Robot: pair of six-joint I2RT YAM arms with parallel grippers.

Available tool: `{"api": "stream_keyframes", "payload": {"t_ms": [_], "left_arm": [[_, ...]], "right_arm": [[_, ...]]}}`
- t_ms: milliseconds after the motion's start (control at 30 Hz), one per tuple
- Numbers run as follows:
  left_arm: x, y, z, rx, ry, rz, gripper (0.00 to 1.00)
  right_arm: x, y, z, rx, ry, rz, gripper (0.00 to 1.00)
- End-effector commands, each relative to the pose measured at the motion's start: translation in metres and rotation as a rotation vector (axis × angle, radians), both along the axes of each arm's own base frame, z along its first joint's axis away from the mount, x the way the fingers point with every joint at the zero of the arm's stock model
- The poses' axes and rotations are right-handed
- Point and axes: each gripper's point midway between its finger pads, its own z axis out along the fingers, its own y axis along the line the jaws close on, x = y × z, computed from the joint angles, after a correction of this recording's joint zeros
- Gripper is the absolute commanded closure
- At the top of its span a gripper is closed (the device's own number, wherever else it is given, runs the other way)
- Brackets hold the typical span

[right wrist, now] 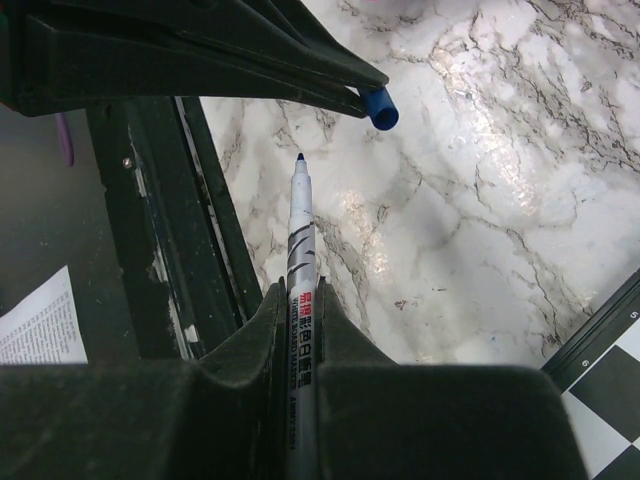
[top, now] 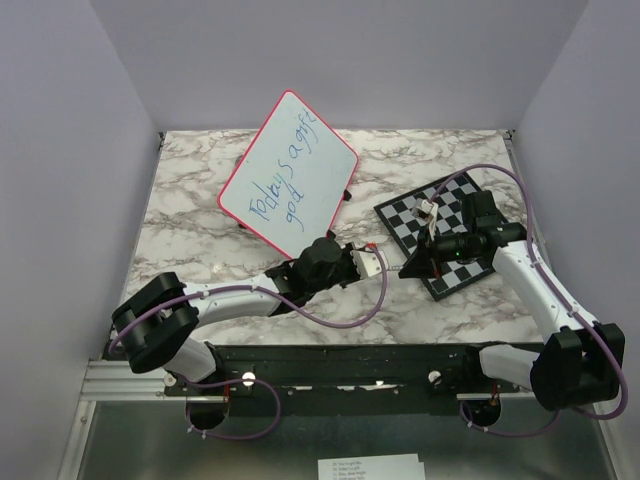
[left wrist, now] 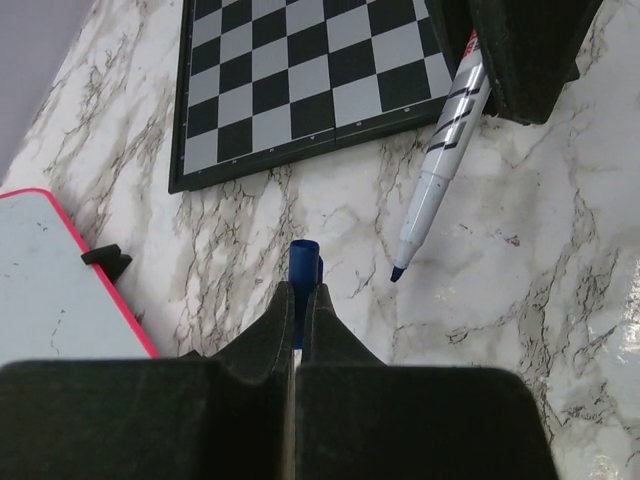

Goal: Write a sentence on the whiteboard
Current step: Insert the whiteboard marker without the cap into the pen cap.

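Note:
The whiteboard [top: 288, 172] with its pink-red rim stands tilted at the back centre; its corner shows in the left wrist view [left wrist: 50, 280]. The sentence [top: 290, 180] reads in blue roughly "Today's a gift" with "god" beneath. My left gripper [top: 376, 262] is shut on the blue marker cap [left wrist: 304, 262], which also shows in the right wrist view [right wrist: 379, 107]. My right gripper [top: 408, 270] is shut on the white marker [right wrist: 303, 225], also in the left wrist view [left wrist: 445, 130]. Its bare blue tip points at the cap, a short gap away.
A black-and-white chessboard [top: 450, 225] lies on the marble table [top: 200, 220] at the right, under my right arm; it also shows in the left wrist view [left wrist: 300, 70]. The black base rail [right wrist: 150, 230] runs along the near edge. White side and back walls enclose the table.

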Motion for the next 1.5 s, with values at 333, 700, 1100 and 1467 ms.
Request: {"api": "stream_keyframes", "payload": {"t_ms": [333,700,1100,1467], "left_arm": [[-0.013,0.003,-0.001,0.004,-0.072,-0.095,1.00],[-0.021,0.005,0.007,-0.020,-0.118,-0.149,1.00],[-0.028,0.000,0.012,-0.034,-0.113,-0.195,1.00],[-0.031,-0.003,0.015,-0.042,-0.110,-0.212,1.00]], "right_arm": [[0.001,0.002,0.014,0.013,-0.055,0.011,0.99],[0.004,-0.001,0.008,-0.013,-0.047,-0.002,0.99],[0.006,0.000,0.007,-0.015,-0.041,-0.002,0.99],[0.006,-0.001,0.005,-0.017,-0.035,-0.003,0.99]]}}
